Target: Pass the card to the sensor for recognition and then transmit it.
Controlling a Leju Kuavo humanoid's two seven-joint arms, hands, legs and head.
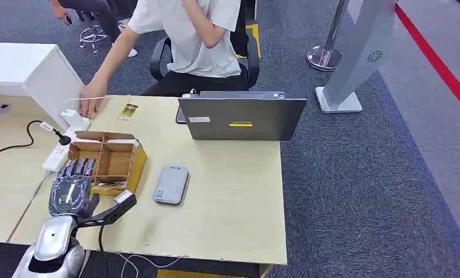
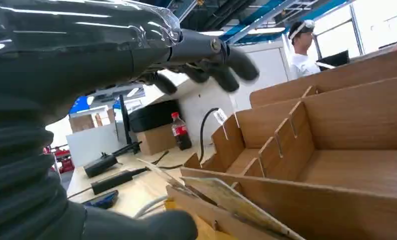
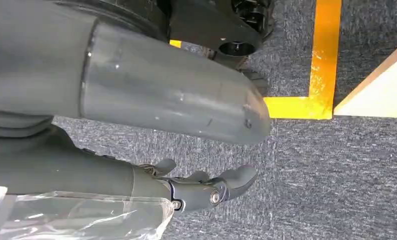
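- Just under the left hand (image 1: pixel 71 191) sits the divided cardboard box (image 1: pixel 109 159); the hand hovers over its near-left corner, fingers (image 2: pixel 226 67) spread and holding nothing.
- In the left wrist view, a card (image 2: pixel 231 202) stands tilted in the box's nearest compartment, below the fingers and apart from them.
- To the right of that hand, beside the box, the grey sensor (image 1: pixel 171 185) lies flat on the table (image 1: pixel 233 202).
- Another card (image 1: pixel 127 111) lies far beyond the hand, near a person's hand (image 1: pixel 92 97).
- The right hand (image 3: pixel 206 187) hangs over carpet, fingers loosely apart, holding nothing.
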